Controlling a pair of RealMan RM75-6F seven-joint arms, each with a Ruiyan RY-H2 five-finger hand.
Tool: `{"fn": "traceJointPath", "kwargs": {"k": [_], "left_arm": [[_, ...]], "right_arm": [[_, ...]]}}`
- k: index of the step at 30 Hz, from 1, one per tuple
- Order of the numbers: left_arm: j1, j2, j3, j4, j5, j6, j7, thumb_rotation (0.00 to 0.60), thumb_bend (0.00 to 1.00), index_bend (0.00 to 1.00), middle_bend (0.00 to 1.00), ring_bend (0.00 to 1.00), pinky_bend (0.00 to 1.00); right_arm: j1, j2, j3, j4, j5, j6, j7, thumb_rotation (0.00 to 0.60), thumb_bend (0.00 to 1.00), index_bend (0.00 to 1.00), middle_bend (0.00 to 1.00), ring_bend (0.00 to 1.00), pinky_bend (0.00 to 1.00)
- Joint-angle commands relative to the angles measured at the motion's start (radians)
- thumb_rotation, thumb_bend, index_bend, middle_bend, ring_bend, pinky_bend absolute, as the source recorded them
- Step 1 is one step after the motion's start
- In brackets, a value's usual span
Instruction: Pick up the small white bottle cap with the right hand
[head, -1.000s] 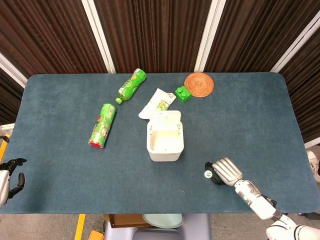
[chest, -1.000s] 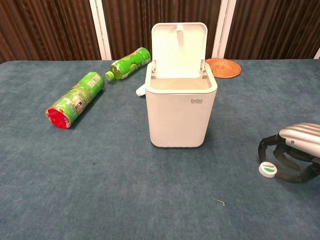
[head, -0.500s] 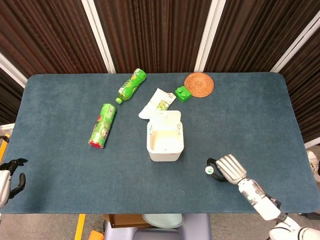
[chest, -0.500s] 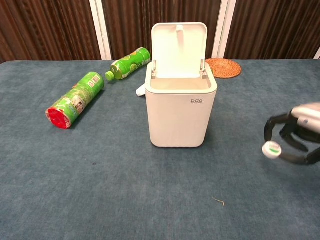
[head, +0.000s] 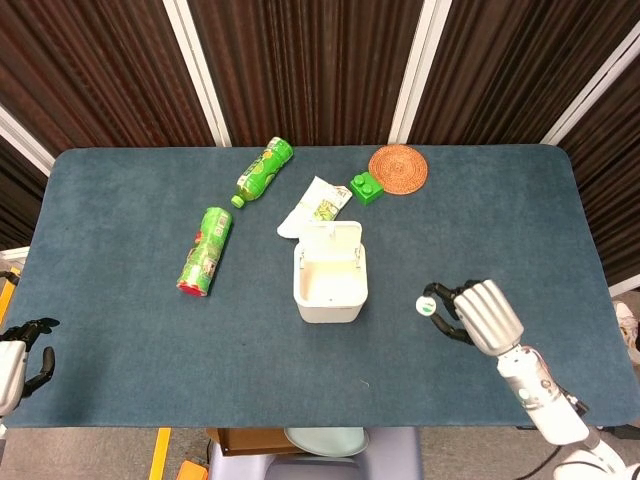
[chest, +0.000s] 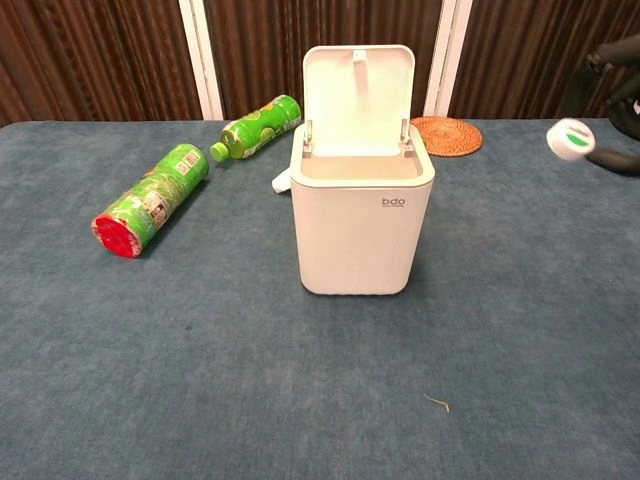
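Note:
The small white bottle cap, with a green mark on top, is pinched in the black fingertips of my right hand, well above the table and to the right of the white bin. In the chest view only the fingers show at the right edge. My left hand lies at the far left, over the table's edge, with its fingers curled and nothing in it.
A white bin with its lid raised stands mid-table. Behind and left lie a green can, a green bottle and a packet; behind and right lie a green block and a woven coaster.
My right hand has lifted the cap off the table and carried it upward; in the chest view it rose from table level to near the top right.

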Motion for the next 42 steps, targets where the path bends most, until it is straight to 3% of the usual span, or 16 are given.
{"fn": "traceJointPath", "kwargs": {"k": [1, 9, 18, 21, 25, 29, 32, 37, 42], "left_arm": [[-0.001, 0.000, 0.001, 0.001, -0.001, -0.003, 0.000, 0.600, 0.58, 0.32, 0.38, 0.39, 0.52], [-0.004, -0.001, 0.003, 0.003, 0.002, -0.010, -0.003, 0.600, 0.58, 0.32, 0.38, 0.39, 0.52], [-0.007, 0.000, 0.008, 0.002, 0.006, -0.018, -0.003, 0.600, 0.58, 0.32, 0.38, 0.39, 0.52], [-0.007, 0.001, 0.007, 0.003, 0.004, -0.017, -0.006, 0.600, 0.58, 0.32, 0.38, 0.39, 0.52], [-0.007, 0.000, 0.008, 0.002, 0.006, -0.018, -0.005, 0.600, 0.58, 0.32, 0.38, 0.39, 0.52], [-0.008, 0.000, 0.009, 0.002, 0.007, -0.018, -0.004, 0.600, 0.58, 0.32, 0.38, 0.39, 0.52], [-0.009, -0.001, 0.010, 0.002, 0.006, -0.022, -0.003, 0.600, 0.58, 0.32, 0.38, 0.39, 0.52], [-0.011, -0.005, 0.010, 0.005, 0.003, -0.024, 0.007, 0.600, 0.58, 0.32, 0.38, 0.39, 0.52], [-0.013, -0.011, 0.009, 0.005, 0.006, -0.021, 0.021, 0.600, 0.58, 0.32, 0.38, 0.39, 0.52]], "right_arm": [[0.064, -0.020, 0.061, -0.026, 0.076, -0.088, -0.050, 0.600, 0.43, 0.63, 0.90, 0.95, 0.91], [0.177, -0.133, 0.130, 0.011, 0.181, -0.222, -0.130, 0.600, 0.43, 0.63, 0.90, 0.95, 0.91], [0.250, -0.242, 0.162, 0.094, 0.228, -0.270, -0.138, 0.600, 0.43, 0.63, 0.90, 0.95, 0.91], [0.258, -0.254, 0.155, 0.099, 0.213, -0.263, -0.126, 0.600, 0.32, 0.57, 0.90, 0.95, 0.91], [0.247, -0.230, 0.134, 0.072, 0.202, -0.255, -0.122, 0.600, 0.14, 0.40, 0.90, 0.95, 0.91], [0.240, -0.217, 0.127, 0.060, 0.200, -0.250, -0.122, 0.600, 0.11, 0.31, 0.90, 0.95, 0.91], [0.205, -0.167, 0.105, 0.017, 0.167, -0.201, -0.108, 0.600, 0.11, 0.31, 0.90, 0.95, 0.91], [-0.006, -0.034, 0.007, -0.018, 0.004, 0.133, -0.120, 0.600, 0.11, 0.37, 0.90, 0.93, 0.91], [-0.189, 0.009, -0.038, 0.037, 0.014, 0.344, -0.237, 0.600, 0.11, 0.43, 0.87, 0.87, 0.88]]}}
